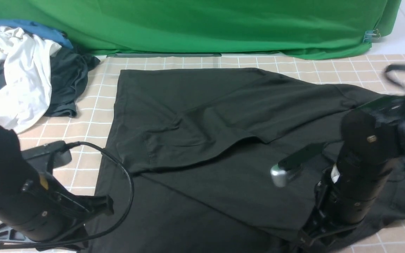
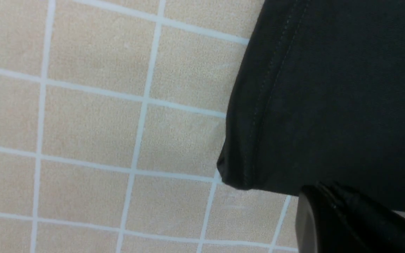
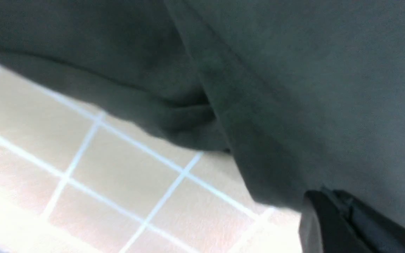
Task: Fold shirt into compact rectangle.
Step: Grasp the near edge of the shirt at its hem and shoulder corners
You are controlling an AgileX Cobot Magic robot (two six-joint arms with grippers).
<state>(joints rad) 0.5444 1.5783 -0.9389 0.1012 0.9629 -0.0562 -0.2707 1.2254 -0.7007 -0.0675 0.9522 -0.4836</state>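
The black shirt (image 1: 206,116) lies spread across the checked table (image 1: 93,105), with one sleeve folded over its body. My left gripper (image 1: 81,242) is low at the near left and is shut and empty above the shirt's hemmed corner (image 2: 244,168); its jaws (image 2: 323,191) are pressed together over the cloth's edge. My right gripper (image 1: 308,239) is low at the near right. It is shut on the shirt's near edge (image 3: 276,182), which drapes from its closed tip (image 3: 323,195) just above the table.
A pile of clothes sits at the far left: a white garment (image 1: 19,70), a dark charcoal one (image 1: 67,80) and a blue one (image 1: 30,26). A green backdrop (image 1: 206,24) hangs behind the table.
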